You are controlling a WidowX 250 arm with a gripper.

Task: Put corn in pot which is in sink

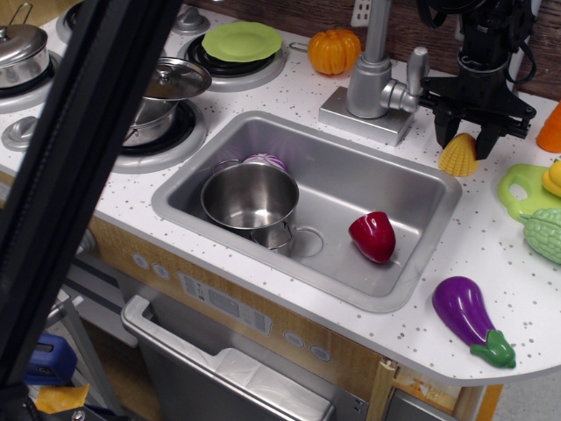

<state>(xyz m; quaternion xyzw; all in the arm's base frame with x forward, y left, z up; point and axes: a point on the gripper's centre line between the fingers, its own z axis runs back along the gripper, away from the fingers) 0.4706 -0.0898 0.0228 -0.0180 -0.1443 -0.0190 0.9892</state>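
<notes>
Corn (pixel 458 156) sits on the worktop (pixel 491 254) right of the sink (pixel 399 294), directly under your gripper (pixel 474 135). Jaws straddle its tip, closing in on it. Pot (pixel 250 197) lies well left, in the sink.

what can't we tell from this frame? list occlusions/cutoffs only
- Corn: its top is covered by the end effector; contact and closure can't be confirmed.
- Purple object in the sink: mostly hidden behind the pot; what it is can't be told.
- Left stove area: blocked by the black beam in the foreground.
- Orange item and green board: cut off by the right edge.
</notes>
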